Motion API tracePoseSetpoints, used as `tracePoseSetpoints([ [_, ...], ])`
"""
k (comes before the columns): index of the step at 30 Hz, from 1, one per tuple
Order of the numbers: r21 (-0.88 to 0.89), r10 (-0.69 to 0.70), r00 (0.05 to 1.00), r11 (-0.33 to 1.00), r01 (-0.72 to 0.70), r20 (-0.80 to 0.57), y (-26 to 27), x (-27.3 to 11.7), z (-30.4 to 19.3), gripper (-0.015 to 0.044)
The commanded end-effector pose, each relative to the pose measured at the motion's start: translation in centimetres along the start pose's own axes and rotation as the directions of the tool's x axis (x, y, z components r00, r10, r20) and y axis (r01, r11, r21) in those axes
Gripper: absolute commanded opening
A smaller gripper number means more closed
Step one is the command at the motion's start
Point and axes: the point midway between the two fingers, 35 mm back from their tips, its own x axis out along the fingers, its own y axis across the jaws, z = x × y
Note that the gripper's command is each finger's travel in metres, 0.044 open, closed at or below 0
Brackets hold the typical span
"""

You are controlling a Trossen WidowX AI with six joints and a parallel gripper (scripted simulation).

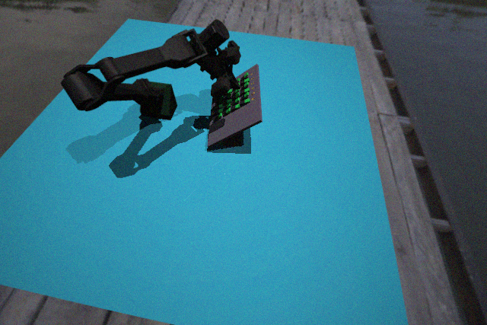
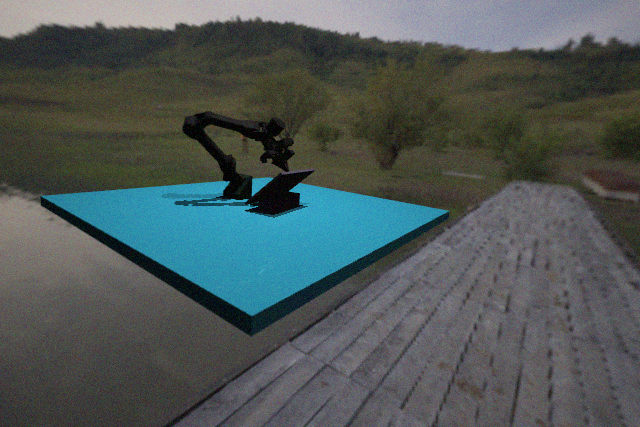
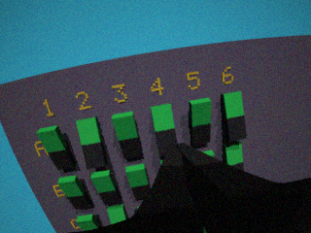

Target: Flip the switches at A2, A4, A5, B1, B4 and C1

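Note:
The tilted panel [image 1: 240, 122] [image 2: 299, 174] [image 3: 277, 63] carries rocker switches, each with a green far half and a black near half. My gripper [image 1: 237, 86] [image 2: 286, 169] [image 3: 177, 150] is shut and empty, its tips at or just above the black half of switch A4 [image 3: 162, 117]; contact is unclear. A4 and A2 [image 3: 88, 131] show broad bright green faces. A5 [image 3: 200, 114] shows a darker green face with a brighter far strip. B1 [image 3: 71, 187] and C1 [image 3: 87, 222] show at the lower left in the wrist view. My fingers hide B4.
A3 [image 3: 126, 127] and A6 [image 3: 233, 104] flank the target switches in row A, and B3 [image 3: 136, 176] stands left of my fingers. Lower rows are partly hidden by my gripper. The panel stands on a blue table top [image 1: 275, 215] [image 2: 248, 267] in front of the arm base [image 1: 157, 99].

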Motion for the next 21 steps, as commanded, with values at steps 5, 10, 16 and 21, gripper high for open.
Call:
tracePoseSetpoints([
  [5, -0.016, 0.003, 1.0, 1.0, -0.003, -0.01, 0.2, 1.2, -0.5, 0.0],
  [10, -0.016, 0.003, 1.0, 1.0, -0.003, -0.01, 0.2, 1.6, -0.5, 0.0],
  [16, -0.016, 0.003, 1.0, 1.0, -0.003, -0.01, 0.2, 1.6, -0.5, 0.0],
  [21, -0.016, 0.003, 1.0, 1.0, -0.003, -0.01, 0.2, 1.6, -0.5, 0.0],
])
